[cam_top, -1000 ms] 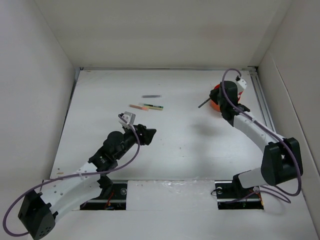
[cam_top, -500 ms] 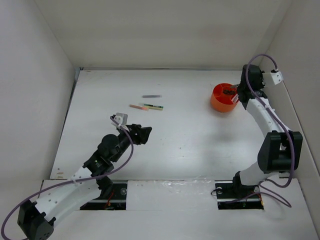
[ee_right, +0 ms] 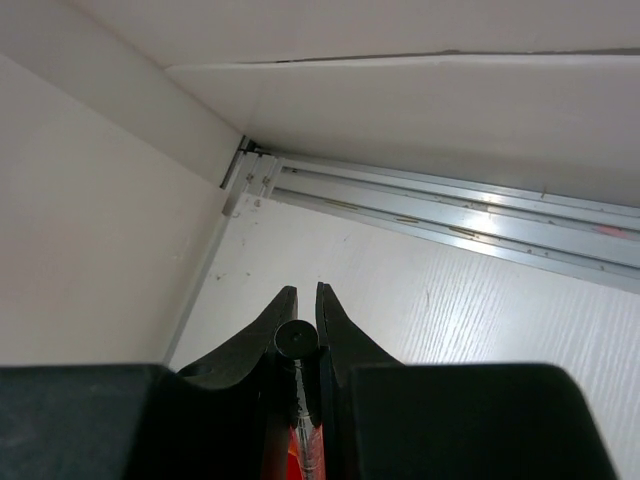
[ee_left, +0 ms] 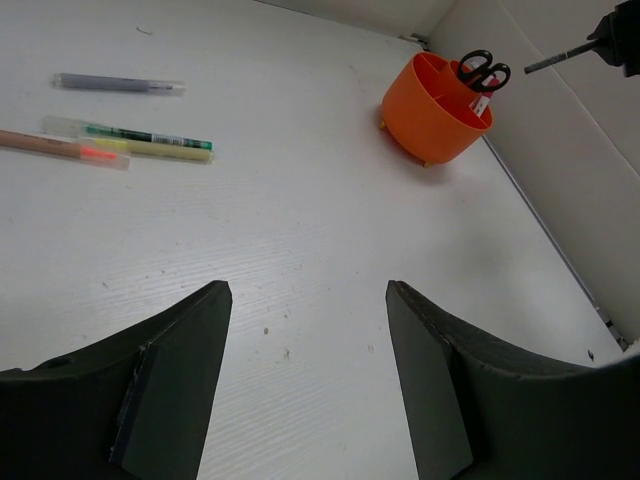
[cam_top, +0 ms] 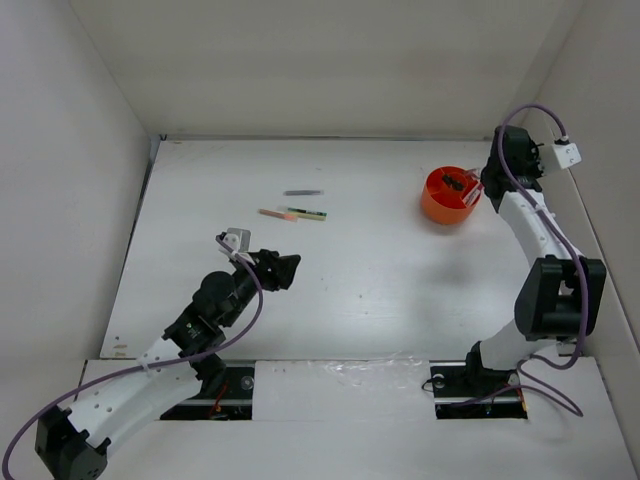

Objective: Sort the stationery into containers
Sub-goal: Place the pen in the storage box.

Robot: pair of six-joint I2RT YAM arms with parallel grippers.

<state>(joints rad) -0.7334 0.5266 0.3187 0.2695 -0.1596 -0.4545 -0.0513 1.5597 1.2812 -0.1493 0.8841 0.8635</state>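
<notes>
Top external, contents: grey stick, pink pen and green-yellow marker lie left of centre on the table, toward its far edge. All look light, stiff and smooth, likely to roll, so take each mid-barrel, across its length. Orange organiser stands near the far right corner, scissors inside. Your right gripper is clamped on a dark pen beside the organiser, with the right wall close. Your left gripper stands parted, empty, with bare table ahead.

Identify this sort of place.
Likely a robot test cell: white panel walls enclose the table, a left arm and right arm bolted at its near edge, loose pens and an orange desk organiser.
</notes>
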